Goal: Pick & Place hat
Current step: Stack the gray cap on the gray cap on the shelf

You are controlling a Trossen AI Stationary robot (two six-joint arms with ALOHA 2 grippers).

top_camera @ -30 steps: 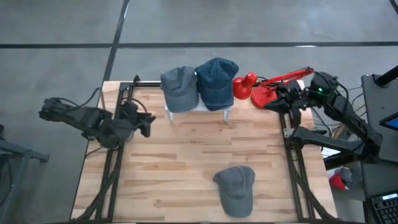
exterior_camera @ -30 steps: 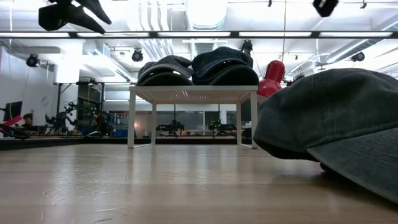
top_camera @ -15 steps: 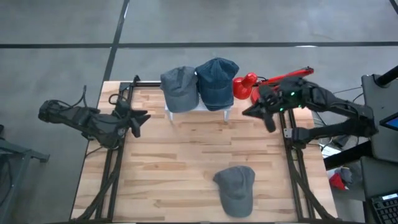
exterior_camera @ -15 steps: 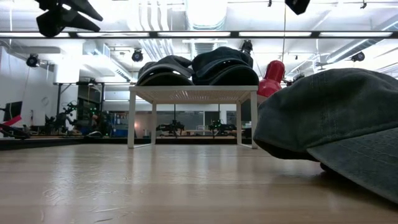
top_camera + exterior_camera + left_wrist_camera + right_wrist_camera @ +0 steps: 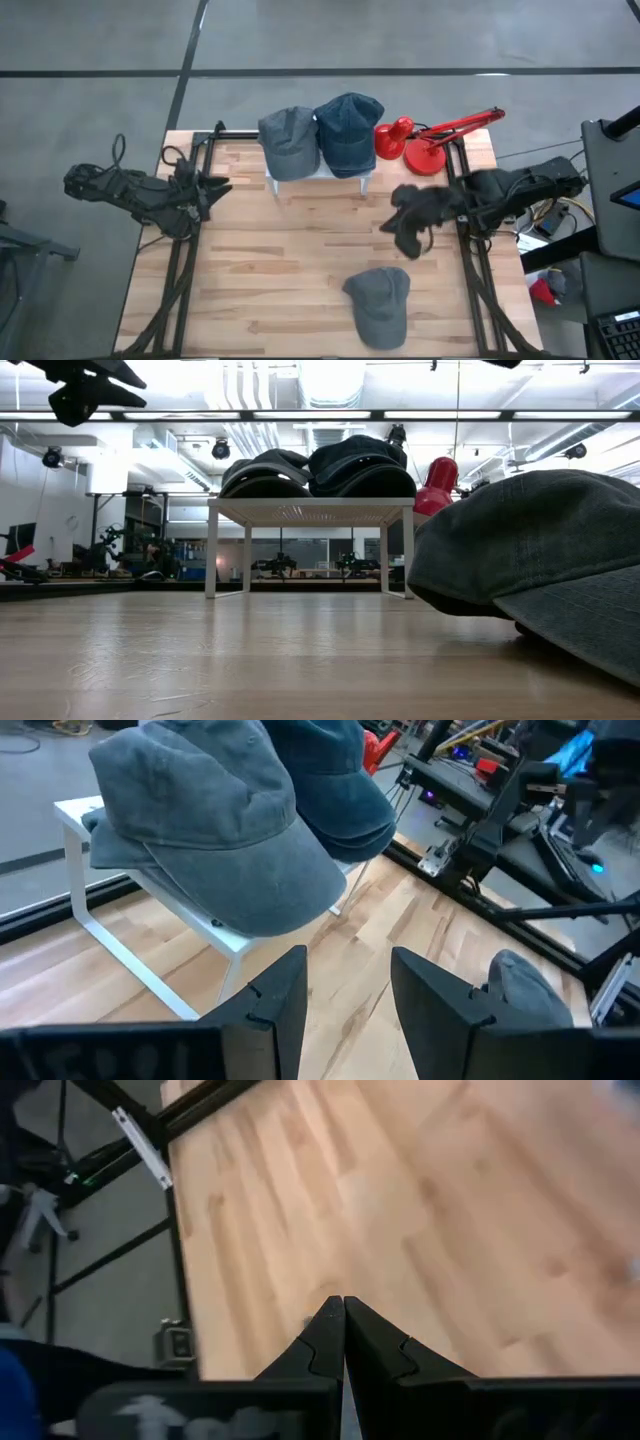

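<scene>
Since a second ago the right gripper (image 5: pixel 400 232) has swung off the red desk lamp (image 5: pixel 432 140) to hover over bare planks, fingers pressed together, behind the soft grey cotton cap (image 5: pixel 380 300) lying flat near the wooden table's (image 5: pixel 280 270) front edge. Left gripper (image 5: pixel 215 188) waits at the left rail, fingers apart. Small white metal rack (image 5: pixel 325 175) holds a grey cap (image 5: pixel 288 140) and a blue denim cap (image 5: pixel 348 130).

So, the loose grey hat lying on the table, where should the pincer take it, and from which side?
Probably the crown of the hat, from above: it lies flat with the crown domed up and its brim toward the table's front edge. The right pincer is nearest, shut.
</scene>
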